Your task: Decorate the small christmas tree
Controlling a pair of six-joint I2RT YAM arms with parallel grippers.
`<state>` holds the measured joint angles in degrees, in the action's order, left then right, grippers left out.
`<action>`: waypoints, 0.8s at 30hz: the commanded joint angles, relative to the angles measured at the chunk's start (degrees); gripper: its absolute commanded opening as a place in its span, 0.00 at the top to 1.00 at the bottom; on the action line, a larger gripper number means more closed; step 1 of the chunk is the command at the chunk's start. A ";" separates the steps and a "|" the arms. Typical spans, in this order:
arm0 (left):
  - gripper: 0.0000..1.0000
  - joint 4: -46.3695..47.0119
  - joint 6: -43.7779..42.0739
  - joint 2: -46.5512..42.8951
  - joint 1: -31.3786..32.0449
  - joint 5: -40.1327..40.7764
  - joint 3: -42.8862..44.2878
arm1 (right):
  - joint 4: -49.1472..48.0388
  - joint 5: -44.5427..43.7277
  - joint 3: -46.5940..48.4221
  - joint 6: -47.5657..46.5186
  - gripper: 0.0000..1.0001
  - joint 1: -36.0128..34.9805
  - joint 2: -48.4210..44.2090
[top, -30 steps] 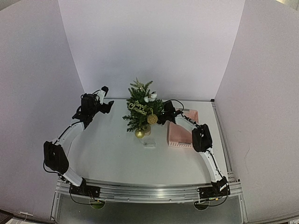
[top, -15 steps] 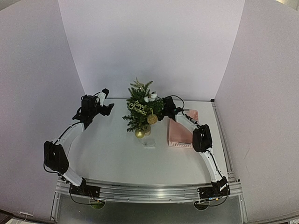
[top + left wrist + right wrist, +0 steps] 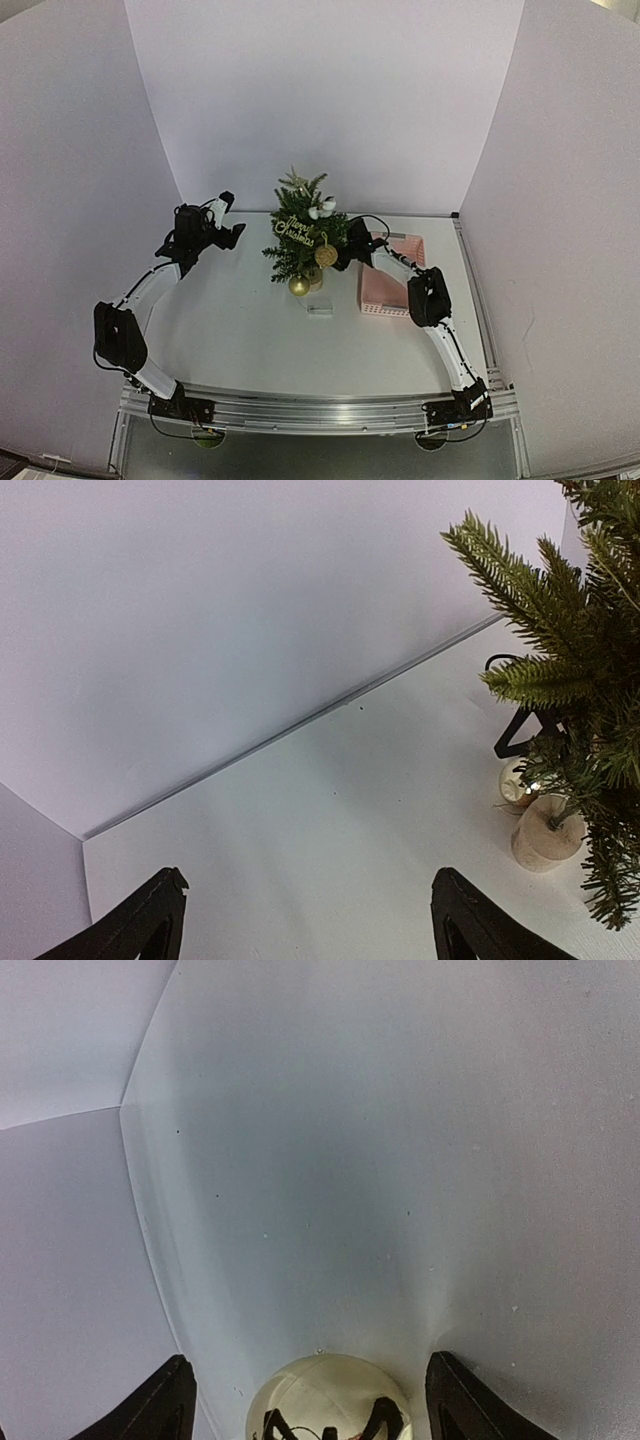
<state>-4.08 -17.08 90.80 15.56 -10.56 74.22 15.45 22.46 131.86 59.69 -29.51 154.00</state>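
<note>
Tree: small christmas tree (image 3: 303, 235) stands upright on the tabletop (image 3: 250, 330), with the pink basket (image 3: 385, 290) just to its right.
Handling: probably light and tippy on its small base; branches springy.
Hold: trunk near the base; don't shove the branch tips.
Right gripper (image 3: 308, 1357): jaws spread wide, gold bauble (image 3: 330, 1400) between them, unpinched.
Left gripper (image 3: 308, 880): jaws spread, empty, left of the tree.

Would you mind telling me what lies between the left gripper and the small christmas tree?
Nothing: in the top view, only bare table separates the left gripper from the small christmas tree.
</note>
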 commanded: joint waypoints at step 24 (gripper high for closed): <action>0.15 0.04 -1.07 -0.49 -0.40 -0.87 0.76 | -0.32 1.41 -9.64 -6.94 0.22 -1.28 -4.86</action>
<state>-4.27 -17.67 90.80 15.53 -10.84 74.22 11.60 22.84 121.84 53.60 -30.09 148.92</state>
